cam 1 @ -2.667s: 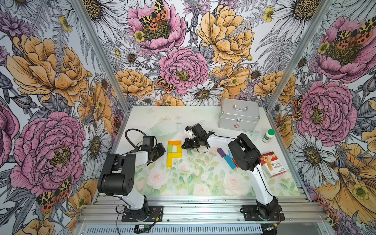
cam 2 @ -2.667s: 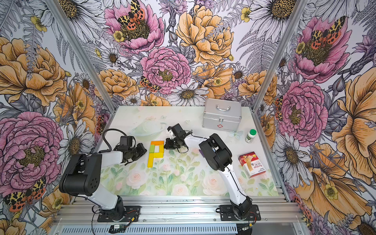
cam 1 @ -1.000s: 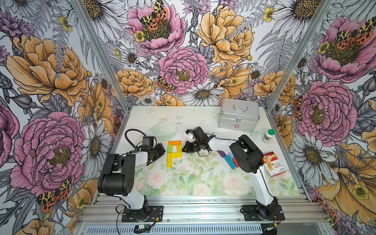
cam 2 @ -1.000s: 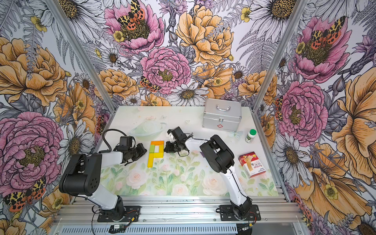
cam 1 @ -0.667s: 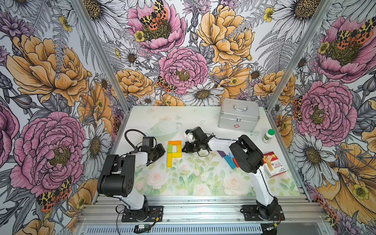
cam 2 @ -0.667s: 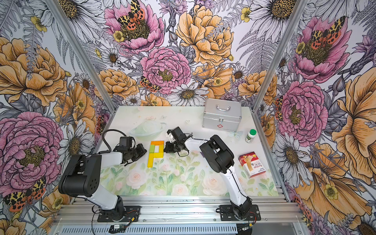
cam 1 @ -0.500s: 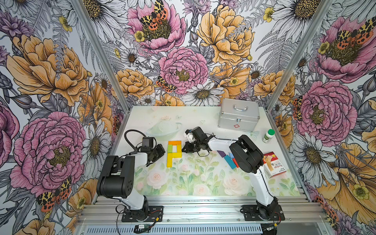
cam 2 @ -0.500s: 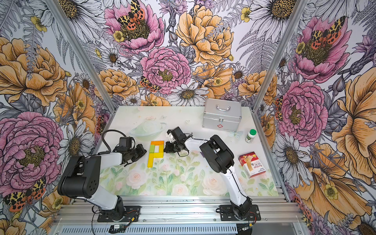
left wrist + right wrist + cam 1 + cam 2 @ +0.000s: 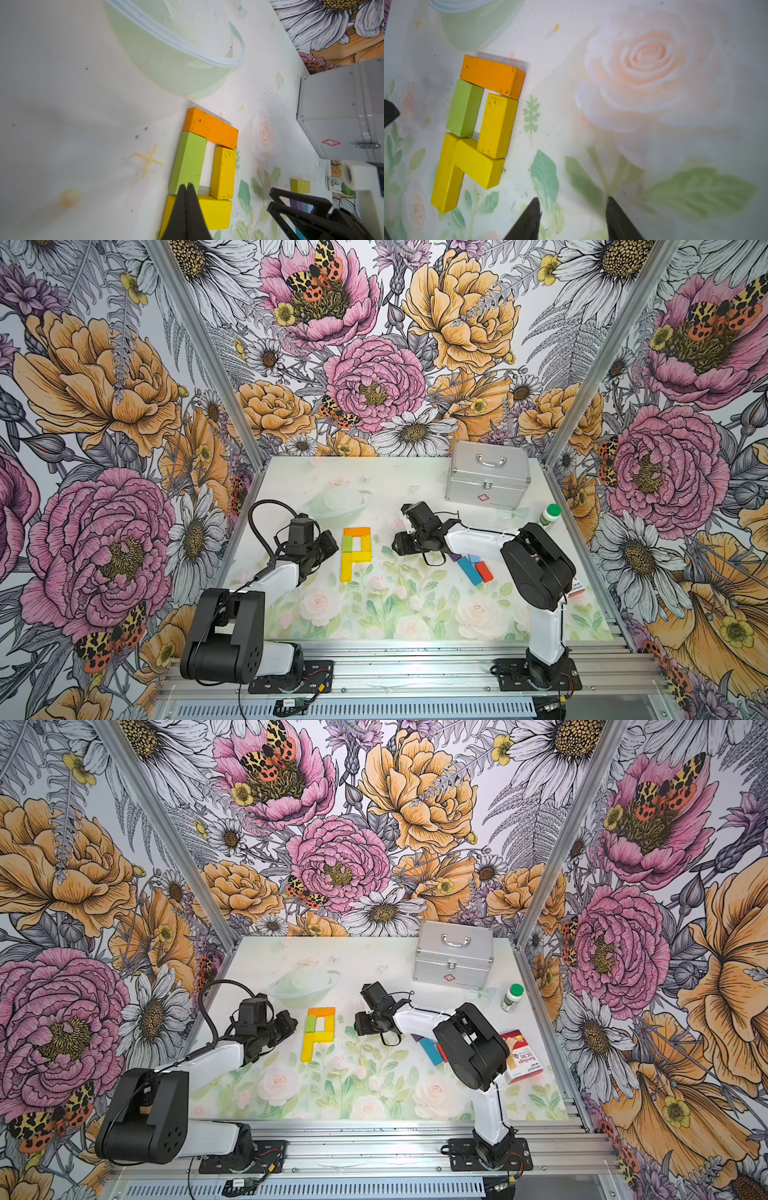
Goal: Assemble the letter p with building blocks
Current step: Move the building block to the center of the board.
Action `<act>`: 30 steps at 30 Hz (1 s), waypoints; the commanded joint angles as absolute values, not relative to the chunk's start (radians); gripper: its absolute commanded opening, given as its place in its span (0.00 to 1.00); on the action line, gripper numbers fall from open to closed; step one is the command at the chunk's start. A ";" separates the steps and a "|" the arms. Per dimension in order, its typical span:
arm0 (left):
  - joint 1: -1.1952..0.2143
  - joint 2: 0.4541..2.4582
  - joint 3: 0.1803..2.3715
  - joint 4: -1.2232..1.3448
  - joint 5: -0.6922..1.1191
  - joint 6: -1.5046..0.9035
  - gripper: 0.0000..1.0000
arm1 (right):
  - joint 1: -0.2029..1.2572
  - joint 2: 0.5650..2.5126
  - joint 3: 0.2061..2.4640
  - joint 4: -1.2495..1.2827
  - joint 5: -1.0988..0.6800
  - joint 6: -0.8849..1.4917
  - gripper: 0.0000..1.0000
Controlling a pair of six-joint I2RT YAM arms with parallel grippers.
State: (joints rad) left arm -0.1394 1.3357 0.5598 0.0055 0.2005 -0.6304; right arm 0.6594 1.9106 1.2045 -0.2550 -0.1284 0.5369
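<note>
Five building blocks lie flat as a letter P [image 9: 355,549] in both top views: an orange block [image 9: 492,75] across the top, a green block [image 9: 189,162] and a yellow block [image 9: 497,124] as the loop's sides, a yellow bar [image 9: 477,164], and a yellow stem [image 9: 446,176]. My left gripper [image 9: 186,185] is shut and empty, its tips at the P's left edge where green meets yellow; contact cannot be told. My right gripper [image 9: 573,204] stands open and empty over bare mat, right of the P [image 9: 318,1029]. Loose purple [image 9: 456,558], blue [image 9: 469,571] and red [image 9: 484,571] blocks lie under the right forearm.
A silver case [image 9: 488,479] stands at the back right, with a green-capped bottle [image 9: 550,516] beside it. A red-and-white bandage carton [image 9: 521,1056] lies near the right edge. A small yellow block [image 9: 300,186] sits beyond the right gripper's fingers [image 9: 291,201]. Aluminium posts and walls enclose the table.
My right gripper's jaws have opened; they were together in the earlier frames. That arm had drifted slightly away from the P. The left arm has risen a little; the blocks have not moved.
</note>
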 commanded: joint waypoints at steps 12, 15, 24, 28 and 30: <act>-0.518 1.351 0.693 0.012 0.055 -0.632 0.14 | 0.481 1.570 0.878 -0.233 0.135 0.505 0.99; -0.561 1.410 0.737 0.016 0.061 -0.638 0.14 | 0.440 1.570 0.877 -0.267 0.124 0.459 0.99; -0.656 1.518 0.832 0.021 0.078 -0.669 0.14 | 0.382 1.689 0.939 -0.376 0.219 0.423 0.92; -0.657 1.521 0.824 0.033 0.074 -0.683 0.15 | 0.382 1.722 0.977 -0.374 0.223 0.397 0.91; -0.655 1.516 0.821 0.032 0.071 -0.685 0.15 | 0.382 1.739 0.999 -0.374 0.212 0.389 0.90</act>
State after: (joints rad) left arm -0.6556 1.5158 0.8158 0.0063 0.0887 -0.6674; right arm 0.3794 1.7180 0.9482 -0.3782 0.1921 0.4183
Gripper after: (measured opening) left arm 0.147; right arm 0.906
